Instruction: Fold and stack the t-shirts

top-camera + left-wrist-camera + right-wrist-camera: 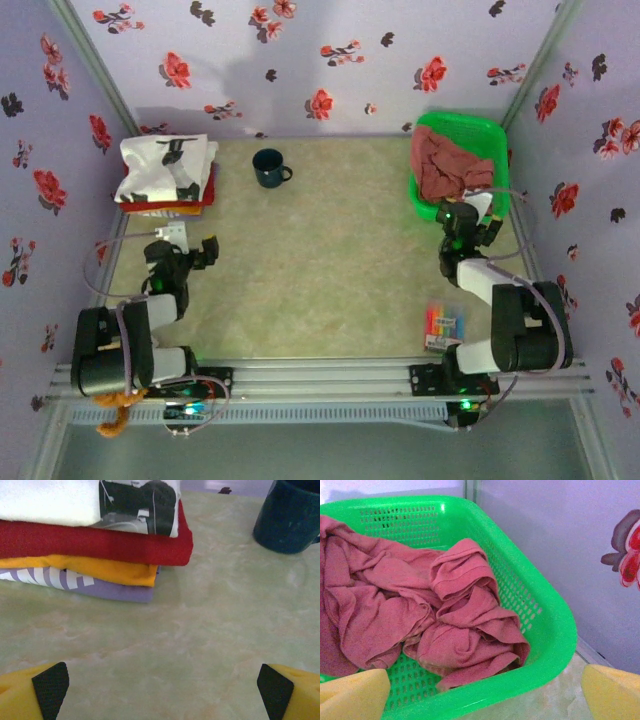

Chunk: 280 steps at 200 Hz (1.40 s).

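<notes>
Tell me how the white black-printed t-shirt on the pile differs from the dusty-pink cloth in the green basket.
The white black-printed t-shirt is folded flat; the dusty-pink cloth is crumpled. The white one tops a folded red shirt; the pink one lies in the green plastic basket. White bears print; pink is plain. Both are soft fabric.
</notes>
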Each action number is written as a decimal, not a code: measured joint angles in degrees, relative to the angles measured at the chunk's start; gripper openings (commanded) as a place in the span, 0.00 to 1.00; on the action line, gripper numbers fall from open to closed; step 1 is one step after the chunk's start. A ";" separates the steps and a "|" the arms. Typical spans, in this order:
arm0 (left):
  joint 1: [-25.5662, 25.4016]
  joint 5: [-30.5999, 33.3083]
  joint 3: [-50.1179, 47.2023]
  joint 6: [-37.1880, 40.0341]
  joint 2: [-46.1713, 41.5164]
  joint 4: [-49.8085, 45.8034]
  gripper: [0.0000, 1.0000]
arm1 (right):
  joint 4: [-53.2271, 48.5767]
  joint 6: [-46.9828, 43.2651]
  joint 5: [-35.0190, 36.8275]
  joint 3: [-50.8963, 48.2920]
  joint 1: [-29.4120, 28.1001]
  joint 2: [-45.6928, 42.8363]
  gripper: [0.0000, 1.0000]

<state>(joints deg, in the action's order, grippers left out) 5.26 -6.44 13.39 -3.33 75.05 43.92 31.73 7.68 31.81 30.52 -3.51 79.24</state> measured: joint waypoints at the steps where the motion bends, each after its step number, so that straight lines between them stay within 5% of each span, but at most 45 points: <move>1: 0.00 0.00 0.00 -0.02 0.09 0.09 0.99 | -0.07 0.09 -0.20 0.00 0.11 -0.09 0.99; 45: 0.00 0.00 2.58 -0.02 5.51 6.73 1.00 | 1.90 1.92 -1.90 -4.94 1.03 -3.98 0.99; 105: 0.00 -1.33 1.92 0.04 13.00 14.60 0.99 | 11.34 1.18 -9.03 -10.75 1.27 4.50 0.99; 188: -3.50 6.40 8.76 0.28 13.00 7.19 0.99 | 15.89 0.20 -12.83 -9.35 1.27 8.63 0.99; 280: -3.50 7.52 8.76 0.28 13.00 6.51 0.99 | 15.91 0.15 -14.53 -8.70 1.29 8.85 0.99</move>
